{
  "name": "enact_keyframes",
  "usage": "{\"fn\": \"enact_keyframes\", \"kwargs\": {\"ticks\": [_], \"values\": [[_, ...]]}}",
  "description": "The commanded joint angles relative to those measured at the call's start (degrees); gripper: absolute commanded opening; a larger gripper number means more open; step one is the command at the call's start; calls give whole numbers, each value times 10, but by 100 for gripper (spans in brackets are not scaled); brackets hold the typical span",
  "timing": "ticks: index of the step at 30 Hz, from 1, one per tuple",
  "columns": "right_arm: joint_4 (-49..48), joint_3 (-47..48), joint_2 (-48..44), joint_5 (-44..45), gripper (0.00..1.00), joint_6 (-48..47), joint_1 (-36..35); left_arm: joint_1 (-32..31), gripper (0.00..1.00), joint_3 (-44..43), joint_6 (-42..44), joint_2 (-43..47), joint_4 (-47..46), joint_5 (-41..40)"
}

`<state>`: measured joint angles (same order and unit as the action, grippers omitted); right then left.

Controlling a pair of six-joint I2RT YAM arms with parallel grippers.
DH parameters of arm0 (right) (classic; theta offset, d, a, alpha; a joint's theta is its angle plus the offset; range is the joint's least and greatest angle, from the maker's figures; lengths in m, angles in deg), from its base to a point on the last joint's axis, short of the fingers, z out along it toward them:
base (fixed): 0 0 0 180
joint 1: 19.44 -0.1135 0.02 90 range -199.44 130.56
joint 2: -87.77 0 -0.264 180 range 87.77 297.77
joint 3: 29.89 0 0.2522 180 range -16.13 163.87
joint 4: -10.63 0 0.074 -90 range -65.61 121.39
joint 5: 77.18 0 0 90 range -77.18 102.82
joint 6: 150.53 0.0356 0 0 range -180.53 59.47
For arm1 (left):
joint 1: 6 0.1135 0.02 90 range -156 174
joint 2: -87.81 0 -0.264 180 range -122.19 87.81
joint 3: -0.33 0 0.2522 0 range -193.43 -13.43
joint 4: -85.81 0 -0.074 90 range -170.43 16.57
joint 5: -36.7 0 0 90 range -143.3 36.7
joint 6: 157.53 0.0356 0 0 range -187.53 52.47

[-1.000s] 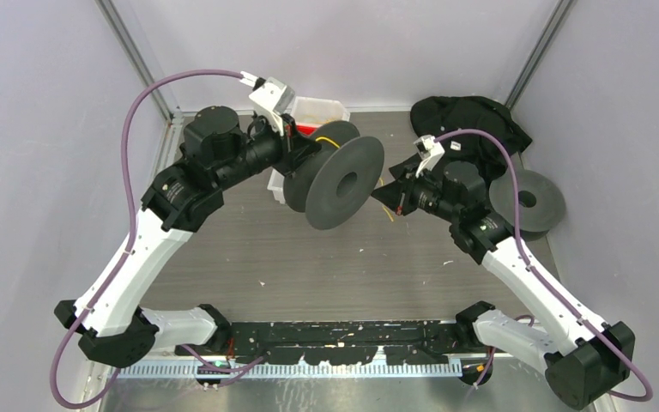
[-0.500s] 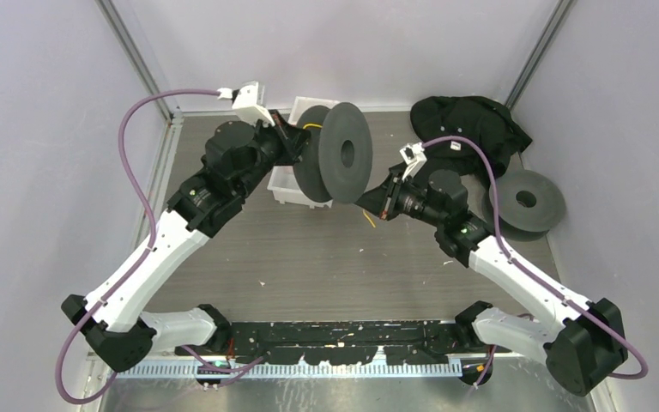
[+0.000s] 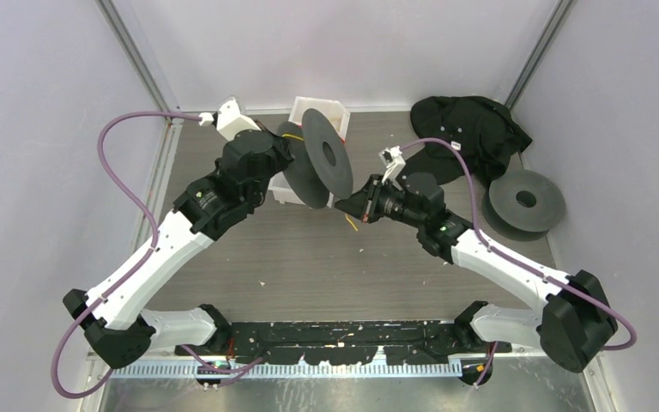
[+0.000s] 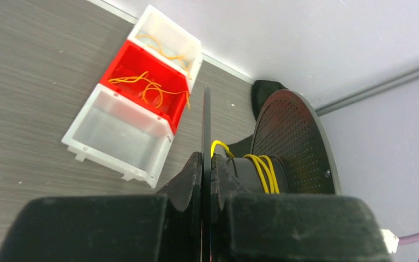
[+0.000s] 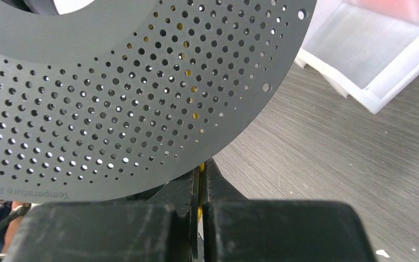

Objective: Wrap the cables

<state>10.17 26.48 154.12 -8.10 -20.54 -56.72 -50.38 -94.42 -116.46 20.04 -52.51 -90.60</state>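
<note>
Cable (image 4: 262,172): a few yellow turns sit on the hub of the spool (image 3: 322,159), between its two flanges. One strand runs off the hub to my right hand (image 5: 201,176), which is closed narrow and pinches it just under the rim of the perforated flange. A short tail hangs toward the counter (image 3: 309,257). My left hand (image 4: 206,164) is clamped on the edge of the thin near flange and holds the spool in the air above the three-part bin (image 4: 109,162). The spool axis lies roughly level, from left hand toward right, and the strand leaves across it. The right hand is nearer the free end. Judgement: the next turn needs the strand fed into the gap between flanges, and the rim beside my right fingers could snag it. Loose cords (image 4: 147,90) lie in the red compartment. The second spool (image 3: 526,199) and black cloth (image 3: 468,124) are close together.
</note>
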Motion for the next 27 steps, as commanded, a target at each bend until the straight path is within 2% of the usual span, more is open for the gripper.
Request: {"fn": "enact_keyframes", "kwargs": {"ticks": [1, 6, 9, 13, 16, 22, 27], "values": [[-69, 24, 18, 8, 2, 38, -26, -6, 0, -56, -85, -10, 3, -83], [-77, 32, 19, 19, 9, 50, -40, -7, 0, -66, -106, -20, 51, -117], [-57, 36, 8, 25, 14, 48, -42, -7, 1, -52, -76, -17, 27, -122], [-15, 32, -8, 33, 46, 21, -42, -7, 0, 1, 1, 6, -82, -66], [34, 23, -39, 73, 63, -17, -41, -7, 0, -6, 4, 7, -81, -49], [166, 28, -142, 174, 77, -99, -41, -7, 1, -55, 41, 5, -64, -22], [228, 23, -244, 264, 83, -141, -42, -7, 1, -94, 61, 2, -56, -10]]}}
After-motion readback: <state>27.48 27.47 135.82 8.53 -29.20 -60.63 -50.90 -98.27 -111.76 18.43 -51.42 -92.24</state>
